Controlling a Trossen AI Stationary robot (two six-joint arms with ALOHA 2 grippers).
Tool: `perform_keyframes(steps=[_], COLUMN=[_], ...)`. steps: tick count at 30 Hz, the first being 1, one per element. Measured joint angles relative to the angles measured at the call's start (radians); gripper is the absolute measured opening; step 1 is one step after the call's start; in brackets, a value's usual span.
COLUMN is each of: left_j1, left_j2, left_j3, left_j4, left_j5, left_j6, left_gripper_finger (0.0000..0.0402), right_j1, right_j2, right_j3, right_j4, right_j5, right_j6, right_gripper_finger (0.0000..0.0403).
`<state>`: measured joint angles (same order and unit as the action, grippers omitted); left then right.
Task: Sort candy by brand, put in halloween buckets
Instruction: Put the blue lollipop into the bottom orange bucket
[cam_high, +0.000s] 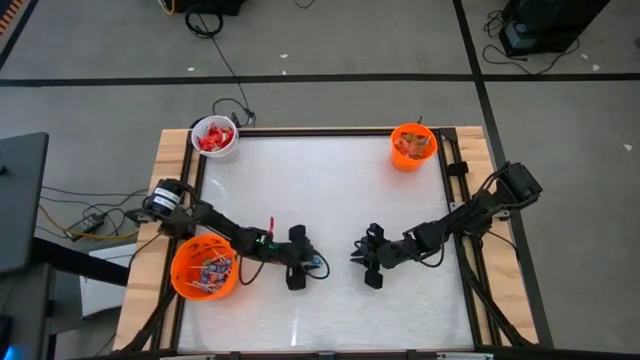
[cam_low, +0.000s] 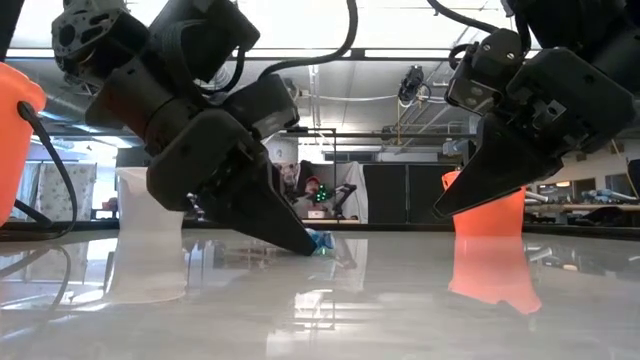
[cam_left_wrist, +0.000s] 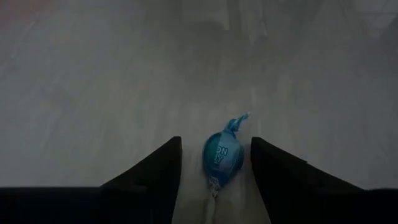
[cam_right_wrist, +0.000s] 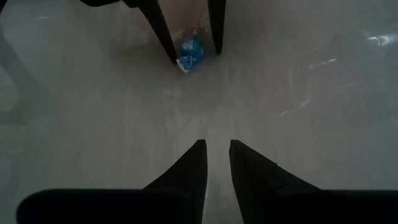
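A small blue-wrapped candy (cam_left_wrist: 221, 155) lies on the white table (cam_high: 330, 190), between my two arms. My left gripper (cam_left_wrist: 216, 146) is down at the table top, slanting toward it. It is open, with one finger on each side of the candy and a gap on both sides. The same candy (cam_right_wrist: 191, 50) shows between those fingers in the right wrist view. My right gripper (cam_right_wrist: 217, 152) hangs a little above the table to the candy's right, open by a narrow gap, with nothing in it.
A white bucket (cam_high: 214, 137) with red candy stands at the far left corner. A small orange bucket (cam_high: 412, 146) stands at the far right. A larger orange bucket (cam_high: 204, 266) holding several candies sits beside the left arm, at the table's left edge.
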<state>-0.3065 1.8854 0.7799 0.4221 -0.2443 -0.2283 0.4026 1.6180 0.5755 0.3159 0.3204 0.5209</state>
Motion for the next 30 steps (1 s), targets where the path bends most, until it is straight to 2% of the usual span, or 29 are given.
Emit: perform_keyframes(steps=[5, 13, 17, 19, 22, 25, 30], left_j1=[0.000, 0.001, 0.011, 0.015, 0.014, 0.001, -0.065], left_j2=[0.000, 0.001, -0.067, -0.153, -0.294, -0.401, -0.516], left_j3=[-0.001, -0.002, 0.000, 0.028, 0.117, 0.235, 0.438], left_j4=[0.010, 0.028, -0.079, -0.222, -0.512, -0.890, -1.432], left_j5=[0.003, 0.039, 0.098, 0.162, 0.176, 0.144, 0.044], left_j6=[-0.016, -0.039, -0.116, -0.128, -0.123, -0.172, -0.359], left_gripper_finger=[0.0186, 0.0081, 0.0070, 0.0071, 0.0090, 0.0101, 0.0081], right_j1=[0.000, 0.000, 0.000, -0.001, -0.010, -0.020, -0.024], right_j2=[0.000, 0.000, 0.000, 0.000, 0.000, 0.000, 0.000], right_j3=[0.000, 0.000, 0.000, 0.000, 0.000, 0.000, 0.000], right_j4=[0.003, 0.004, 0.004, 0.003, 0.003, 0.004, 0.003], right_j5=[0.001, 0.002, 0.004, 0.004, 0.009, 0.011, 0.016], right_j6=[0.000, 0.000, 0.000, 0.000, 0.000, 0.000, 0.000], right_gripper_finger=[0.0083, 0.0083, 0.0083, 0.0083, 0.0083, 0.0083, 0.0083])
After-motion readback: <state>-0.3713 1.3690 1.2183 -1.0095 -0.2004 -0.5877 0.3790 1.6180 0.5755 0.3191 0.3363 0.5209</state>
